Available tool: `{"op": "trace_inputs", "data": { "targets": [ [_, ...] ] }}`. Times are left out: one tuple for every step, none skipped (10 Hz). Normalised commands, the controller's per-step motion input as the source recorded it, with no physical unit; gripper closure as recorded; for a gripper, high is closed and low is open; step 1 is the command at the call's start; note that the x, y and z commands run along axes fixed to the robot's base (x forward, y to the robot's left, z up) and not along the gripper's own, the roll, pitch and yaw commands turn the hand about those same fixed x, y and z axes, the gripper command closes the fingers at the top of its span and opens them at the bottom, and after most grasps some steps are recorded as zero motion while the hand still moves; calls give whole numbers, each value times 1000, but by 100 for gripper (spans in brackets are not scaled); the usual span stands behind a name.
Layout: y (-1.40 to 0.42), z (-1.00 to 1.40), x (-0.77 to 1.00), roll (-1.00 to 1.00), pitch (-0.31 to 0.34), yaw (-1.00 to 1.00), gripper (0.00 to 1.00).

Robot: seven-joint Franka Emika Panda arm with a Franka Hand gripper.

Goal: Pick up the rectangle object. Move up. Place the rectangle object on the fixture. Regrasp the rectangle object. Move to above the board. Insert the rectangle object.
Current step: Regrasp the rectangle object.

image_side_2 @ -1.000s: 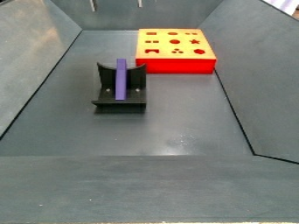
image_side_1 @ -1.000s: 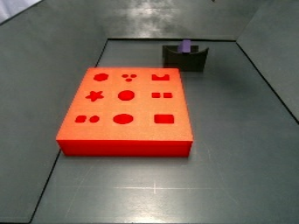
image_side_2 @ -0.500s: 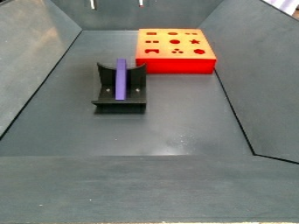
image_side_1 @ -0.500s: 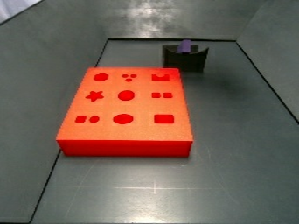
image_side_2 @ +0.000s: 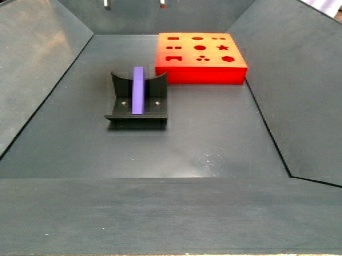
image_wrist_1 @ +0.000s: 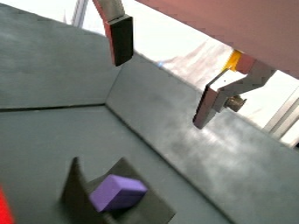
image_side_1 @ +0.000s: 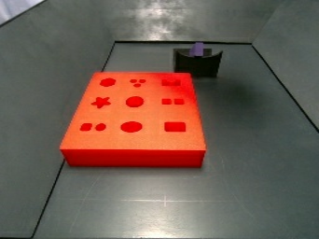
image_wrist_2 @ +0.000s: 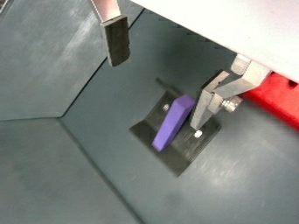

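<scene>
Nothing stirs since earlier: gripper (image_wrist_2: 163, 74) hangs high above, jaws apart and empty, purple rectangle object (image_wrist_2: 176, 123) lying lengthwise across the fixture (image_wrist_2: 187, 150) below.

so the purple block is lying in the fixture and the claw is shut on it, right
Not quite. The purple block does lie in the fixture, but the claw is open and above it, holding nothing, as a wrist view shows.

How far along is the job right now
Done: the rectangle object rests on the fixture. In hand: nothing; the gripper hangs open above it, fingers apart. Left: regrasp, move above the board, insert; its cutouts are all empty.
</scene>
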Motion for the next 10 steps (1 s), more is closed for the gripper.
{"op": "trace_inputs", "data": {
  "targets": [
    [-42, -16, 103, 1000, 156, 124, 0],
    [-43, -17, 103, 971, 170, 144, 0],
    [-45, -20, 103, 725, 150, 165, 0],
    [-45, -22, 101, 539, 131, 179, 0],
    [-39, -15, 102, 308, 102, 190, 0],
    [-27, -7, 96, 235, 86, 192, 0],
    [74, -1000, 34, 143, 138, 163, 0],
    [73, -1000, 35, 139, 125, 164, 0],
    [64, -1000, 51, 130, 74, 175, 0],
    [57, -1000, 60, 114, 42, 175, 0]
  ]
}}
